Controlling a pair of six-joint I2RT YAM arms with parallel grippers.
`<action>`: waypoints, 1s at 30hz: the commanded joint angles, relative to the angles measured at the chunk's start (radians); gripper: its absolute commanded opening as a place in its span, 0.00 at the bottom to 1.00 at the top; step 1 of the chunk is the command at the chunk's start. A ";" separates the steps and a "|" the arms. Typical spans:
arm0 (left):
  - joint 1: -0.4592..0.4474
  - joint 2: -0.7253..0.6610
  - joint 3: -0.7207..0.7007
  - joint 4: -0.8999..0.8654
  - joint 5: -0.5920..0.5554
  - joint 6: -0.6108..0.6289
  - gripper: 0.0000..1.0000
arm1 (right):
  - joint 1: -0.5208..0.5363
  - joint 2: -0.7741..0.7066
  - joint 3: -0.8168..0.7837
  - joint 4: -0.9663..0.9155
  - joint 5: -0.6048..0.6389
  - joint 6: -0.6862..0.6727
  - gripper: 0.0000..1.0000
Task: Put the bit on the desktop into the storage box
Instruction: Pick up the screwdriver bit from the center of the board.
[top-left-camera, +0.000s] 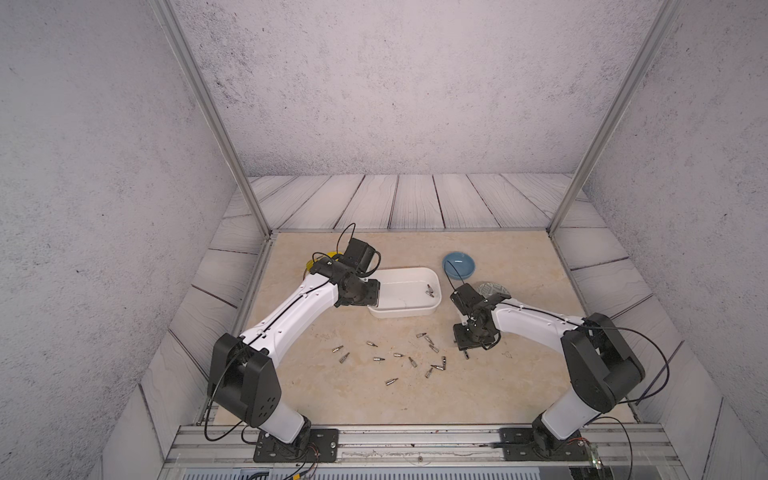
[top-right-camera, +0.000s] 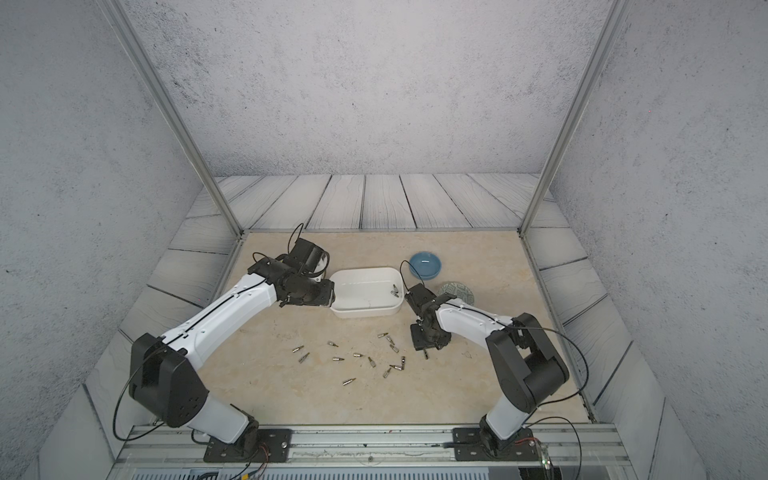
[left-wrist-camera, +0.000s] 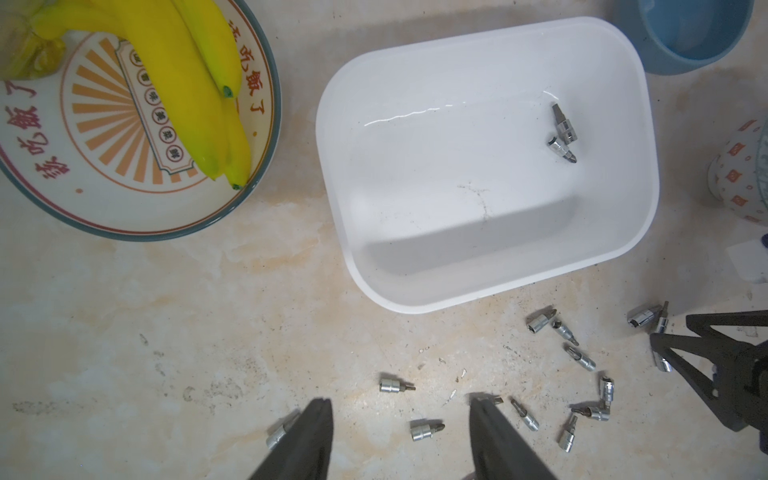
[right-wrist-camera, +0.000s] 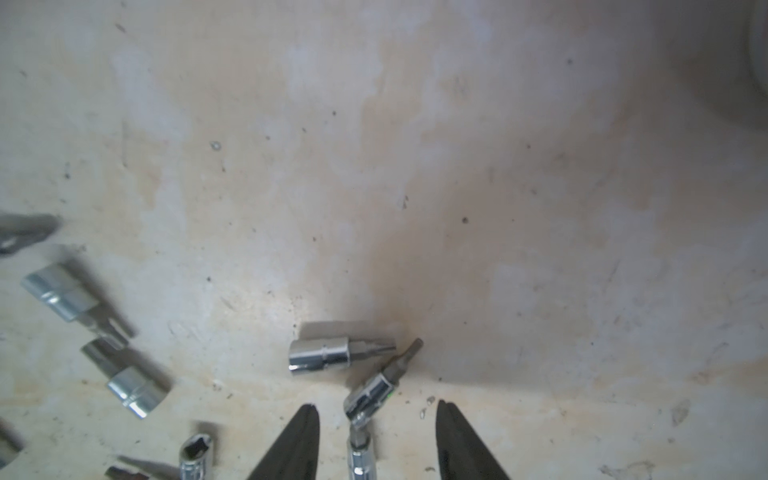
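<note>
The white storage box (top-left-camera: 409, 314) sat on the desk (top-left-camera: 332, 399) toward its far middle. Two bits (left-wrist-camera: 561, 124) lay touching each other on the box floor, close to its right end. To the far right of the box stood a round blue bowl (top-left-camera: 459, 266). Nearer than that, and right of the box, was a patterned bowl (top-left-camera: 492, 288), partly hidden by the right arm, so its inside could not be made out. Left of the box, mostly under the left arm, a printed plate (left-wrist-camera: 104, 195) held a bunch of yellow bananas (left-wrist-camera: 178, 83).

The loose bits (top-left-camera: 398, 355) lay scattered on the desk on the near side of the box, between the two arms.

The left pincer (left-wrist-camera: 401, 405) hung above the near-left corner of the box. Its fingers were spread and nothing was between them; the bits in its view lay on the desk below.

The right pincer (right-wrist-camera: 376, 409) was down at the right edge of the scatter, with its jaws apart. They straddled a tilted bit (right-wrist-camera: 372, 390) that touched a second bit (right-wrist-camera: 359, 457) end to end. A gap showed on each side, so neither finger gripped it. A third bit (right-wrist-camera: 328, 353) lay just beyond them.
</note>
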 joint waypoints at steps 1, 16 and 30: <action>0.005 -0.022 -0.011 -0.022 -0.003 -0.005 0.58 | -0.002 0.028 0.016 0.005 0.002 0.014 0.49; 0.005 -0.038 -0.034 -0.038 -0.019 -0.007 0.58 | -0.010 0.058 -0.007 0.022 0.016 0.004 0.43; 0.018 -0.035 -0.088 -0.084 -0.065 -0.029 0.59 | -0.017 0.063 -0.013 0.022 0.011 -0.001 0.31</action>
